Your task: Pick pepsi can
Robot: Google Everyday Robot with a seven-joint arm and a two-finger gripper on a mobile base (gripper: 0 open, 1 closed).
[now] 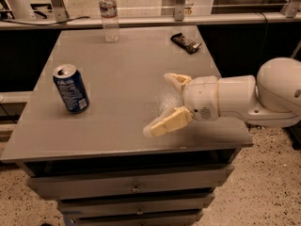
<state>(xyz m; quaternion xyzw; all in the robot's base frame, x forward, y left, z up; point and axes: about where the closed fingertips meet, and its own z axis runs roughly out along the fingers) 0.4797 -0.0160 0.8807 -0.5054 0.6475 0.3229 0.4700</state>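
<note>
The can (70, 88) stands upright on the desk (127, 55). Well to the can's right, the claw (157, 103) hovers empty, spread wide, pointing toward it.

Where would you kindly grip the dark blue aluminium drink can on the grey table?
Probably around the middle of its round wall, from the view's right: the dark blue aluminium drink can stands upright, and the open tool hovers above the grey table on that side, pointing toward it.
</note>
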